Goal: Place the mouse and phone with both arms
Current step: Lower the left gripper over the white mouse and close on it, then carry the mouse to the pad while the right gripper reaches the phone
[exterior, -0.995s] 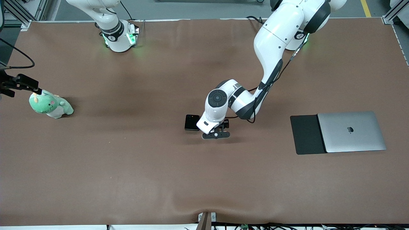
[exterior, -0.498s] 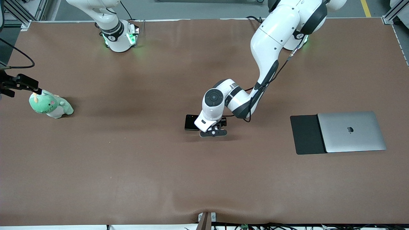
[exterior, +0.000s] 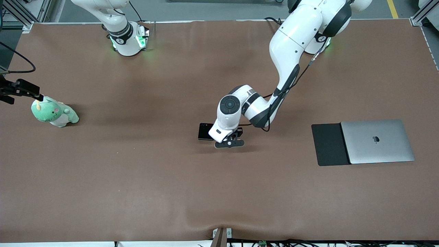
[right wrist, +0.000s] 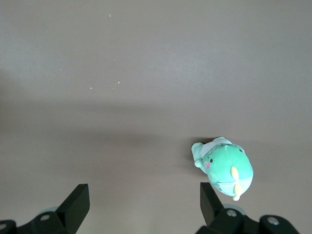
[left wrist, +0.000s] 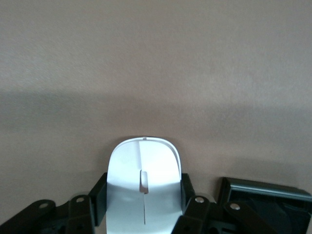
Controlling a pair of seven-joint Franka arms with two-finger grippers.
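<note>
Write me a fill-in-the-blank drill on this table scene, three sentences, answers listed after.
1. The left claw is shut on the white ____.
2. The small black phone lies on the brown ____ beside the left claw.
3. The right claw is open above a green plush ____.

Answers: mouse; table; toy

The mouse (left wrist: 143, 187) is a small glossy white oval with a thin grey line down its top. It sits between the two black fingers (left wrist: 97, 197) of the left hand (exterior: 229, 143), which press against its sides, low over the middle of the table (exterior: 137, 171). The phone (exterior: 205, 131) is a small black slab with rounded corners, lying flat on the table just beside the mouse, toward the right arm's end.
</note>
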